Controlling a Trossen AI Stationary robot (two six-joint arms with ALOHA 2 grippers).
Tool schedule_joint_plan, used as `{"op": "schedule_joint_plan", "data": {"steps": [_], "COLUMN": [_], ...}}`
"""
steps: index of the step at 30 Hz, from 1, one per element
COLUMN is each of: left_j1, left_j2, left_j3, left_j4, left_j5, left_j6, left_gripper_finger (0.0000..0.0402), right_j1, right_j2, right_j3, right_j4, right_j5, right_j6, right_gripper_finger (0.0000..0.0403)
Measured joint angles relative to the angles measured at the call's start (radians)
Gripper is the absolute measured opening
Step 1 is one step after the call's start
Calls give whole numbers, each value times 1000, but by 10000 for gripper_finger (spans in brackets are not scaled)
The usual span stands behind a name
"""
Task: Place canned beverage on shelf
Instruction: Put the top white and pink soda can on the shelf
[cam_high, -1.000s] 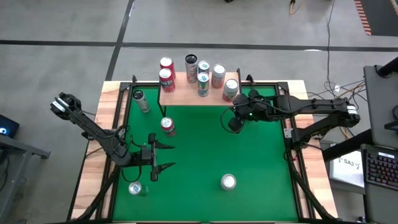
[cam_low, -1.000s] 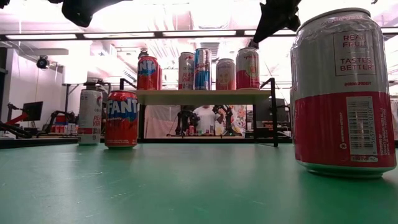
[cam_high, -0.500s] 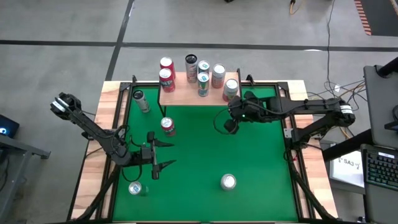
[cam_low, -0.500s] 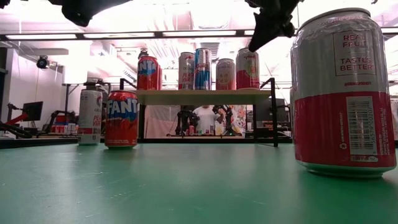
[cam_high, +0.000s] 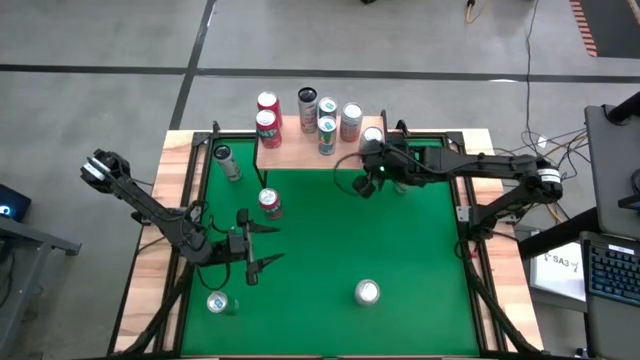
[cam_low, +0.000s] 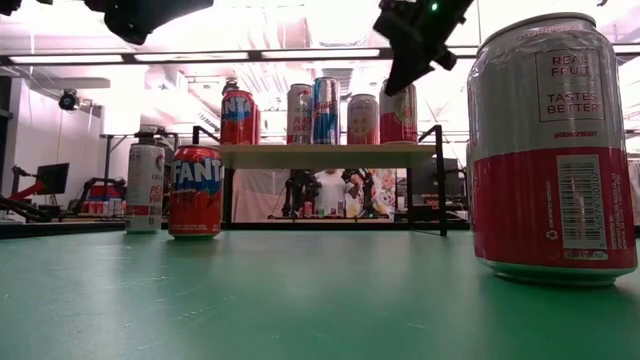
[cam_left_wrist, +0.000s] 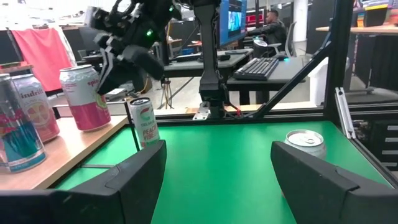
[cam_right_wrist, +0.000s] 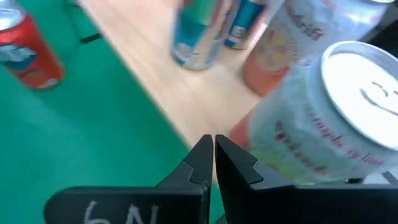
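- Near edge: silver-top can (cam_high: 367, 292) stands upright near-right on the green table (cam_high: 330, 250); another can (cam_high: 217, 302) near-left. Both loose, w/ nothing touching them.
- Left gripper (cam_high: 262, 247) hovers mid-left, fingers spread wide, holding nothing — pointing toward table centre.
- Red Fanta can (cam_high: 270, 203) stands mid-table, just in front of the shelf (cam_high: 305, 150).
- Handling, my read: cans look stiff, smooth, prob. slippery; light if empty, and thin walls dent if squeezed. Best taken around mid-body, upright, w/ jaws square to the side.
- Far: right gripper (cam_high: 363, 186) clenched shut, empty, by the shelf's right end, beside the pink-and-white can (cam_high: 371, 140).
- Shelf already carries several cans.
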Motion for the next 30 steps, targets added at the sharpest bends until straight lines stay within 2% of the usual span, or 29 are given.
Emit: {"op": "schedule_joint_plan", "data": {"steps": [8, 30], "left_j1": [0, 0], "left_j2": [0, 2], "left_j3": [0, 0], "left_j4": [26, 27], "left_j5": [0, 0], "left_j6": [-32, -31], "left_gripper_finger": [274, 274], "right_j1": [-77, -127], "right_j2": [10, 10], "right_j3": [0, 0], "right_j4": [8, 59], "right_j5": [-8, 1], "right_j6": [-47, -63], "right_gripper_finger": [9, 9]}}
